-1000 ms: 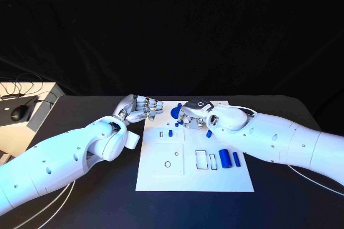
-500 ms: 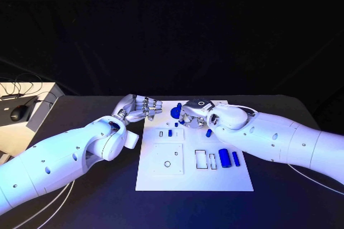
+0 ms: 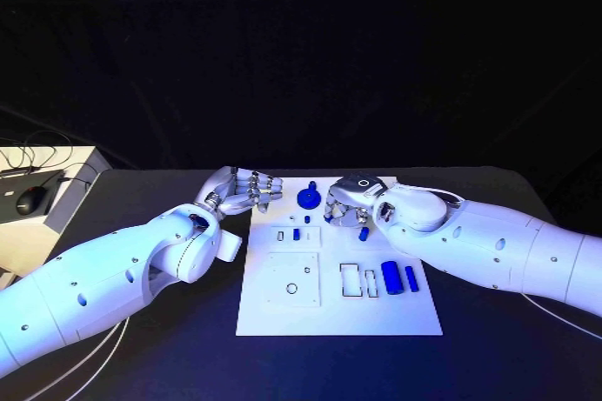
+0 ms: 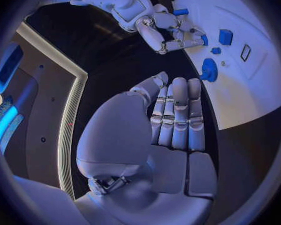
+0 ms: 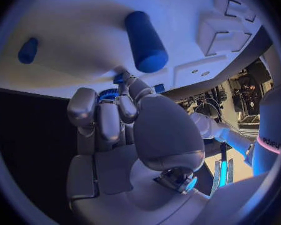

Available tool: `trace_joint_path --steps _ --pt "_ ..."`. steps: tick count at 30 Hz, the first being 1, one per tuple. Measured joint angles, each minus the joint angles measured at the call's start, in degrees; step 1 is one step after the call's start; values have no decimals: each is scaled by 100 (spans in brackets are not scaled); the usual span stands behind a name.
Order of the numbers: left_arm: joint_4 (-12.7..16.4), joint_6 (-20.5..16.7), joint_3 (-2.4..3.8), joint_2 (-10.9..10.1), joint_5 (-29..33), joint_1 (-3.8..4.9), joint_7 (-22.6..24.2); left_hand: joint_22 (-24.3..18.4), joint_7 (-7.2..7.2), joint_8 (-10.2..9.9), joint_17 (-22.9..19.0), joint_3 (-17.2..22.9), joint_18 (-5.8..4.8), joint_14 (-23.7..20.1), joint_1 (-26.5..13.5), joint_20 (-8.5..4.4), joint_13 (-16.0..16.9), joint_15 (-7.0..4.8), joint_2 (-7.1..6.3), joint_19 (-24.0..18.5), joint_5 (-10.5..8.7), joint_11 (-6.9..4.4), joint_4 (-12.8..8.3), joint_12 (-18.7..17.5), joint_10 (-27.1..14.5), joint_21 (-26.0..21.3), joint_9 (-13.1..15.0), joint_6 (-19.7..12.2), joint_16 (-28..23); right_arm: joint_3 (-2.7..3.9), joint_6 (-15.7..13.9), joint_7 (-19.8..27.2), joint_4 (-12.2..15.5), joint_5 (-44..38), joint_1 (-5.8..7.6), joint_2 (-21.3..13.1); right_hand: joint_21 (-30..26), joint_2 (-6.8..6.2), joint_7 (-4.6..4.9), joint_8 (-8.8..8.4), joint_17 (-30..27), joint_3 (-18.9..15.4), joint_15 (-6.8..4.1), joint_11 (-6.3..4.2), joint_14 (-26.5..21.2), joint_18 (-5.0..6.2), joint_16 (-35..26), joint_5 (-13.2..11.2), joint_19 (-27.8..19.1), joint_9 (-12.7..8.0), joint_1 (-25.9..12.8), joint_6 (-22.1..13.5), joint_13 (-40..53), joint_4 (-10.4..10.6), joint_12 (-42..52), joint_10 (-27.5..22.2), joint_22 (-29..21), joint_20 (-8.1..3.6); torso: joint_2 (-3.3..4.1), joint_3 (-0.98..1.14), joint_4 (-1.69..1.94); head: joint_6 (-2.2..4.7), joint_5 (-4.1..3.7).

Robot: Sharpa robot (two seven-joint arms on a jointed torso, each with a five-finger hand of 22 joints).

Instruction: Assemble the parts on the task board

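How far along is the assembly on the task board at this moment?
Partly done. A small blue part already stands in a slot on the task board. The right robot hand works at the far edge; whether it holds a piece is unclear. Two blue cylinders lie loose, and the left robot hand hovers beside the board holding nothing.

Black tabletop [image 3: 150, 366], pale cabinet [image 3: 37, 211] just beside its far left corner, black computer mouse [image 3: 33, 199] lying on cabinet top, thin black cables [image 3: 37, 149] trailing over it, dark backdrop [image 3: 326, 70] behind whole scene.
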Motion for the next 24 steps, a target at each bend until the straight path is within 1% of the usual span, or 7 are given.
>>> trace_joint_path --steps 6,9,11,15,17,18,24 --pt "-17 2 -1 3 2 0 -9 0 0 0 0 0 -1 0 0 0 0 0 0 0 0 0 0 0 0 0 0 0 0 -9 -16 -167 298 -3 -43 -168 32 -83 -41 3 -2 11 -30 -33 12 0 0 -105 21 9 -56 60 42 193 -17 28 0 -21 -2 1 2 13 -8" --pt "-21 3 -1 7 2 0 -13 14 0 0 -14 0 -3 0 0 0 0 0 0 0 0 20 0 0 -20 0 0 0 0 -17 -73 -233 411 -4 -63 -227 32 -172 -38 5 -10 50 -31 -34 11 0 0 -128 21 128 -84 58 45 282 -17 28 -1 -21 -1 2 3 20 -15" --pt "-25 4 -1 10 3 0 -14 14 0 0 -14 0 -3 0 0 0 0 0 0 0 0 20 0 0 -20 0 0 0 0 -20 -143 -269 466 -4 -71 -264 32 -232 92 31 -10 64 -30 -3 11 0 0 -129 21 127 -66 -111 55 310 -35 59 -1 -21 -1 2 3 24 -19" --pt "-37 5 -1 16 3 0 -17 14 0 0 -14 0 -4 0 0 0 0 0 0 0 0 20 0 0 -20 0 0 0 0 -21 -358 -329 530 -5 -80 -338 32 -419 218 10 -10 153 -8 92 -11 0 0 -149 18 6 -37 -428 20 398 -95 4 -1 -18 -1 -1 7 33 -31" --pt "-38 6 -1 19 3 0 -18 19 0 0 -21 0 -4 0 0 0 0 0 0 0 0 20 0 0 -20 0 0 0 0 -21 -453 -353 532 -6 -80 -374 6 -480 263 10 -10 199 16 91 12 0 0 -149 -13 2 -13 -475 10 444 -118 5 1 12 0 -7 8 35 -34" --pt "-39 7 -1 19 3 0 -19 21 0 0 -21 0 -4 0 0 0 0 0 0 0 0 20 0 0 -20 0 0 0 0 -20 -483 -359 531 -6 -80 -389 6 -542 270 10 -10 222 15 91 12 0 0 -149 -11 1 -14 -481 10 467 -118 5 3 13 0 -7 10 35 -34" --pt "-43 8 -1 15 3 -1 -22 21 0 0 -21 0 -5 0 0 0 0 0 0 0 0 20 0 0 -20 0 0 0 0 -17 -540 -349 472 -6 -72 -434 -59 -631 291 10 -10 229 36 123 -9 0 0 -179 -24 -8 80 -566 -19 522 -148 -27 3 64 7 -10 14 31 -36"
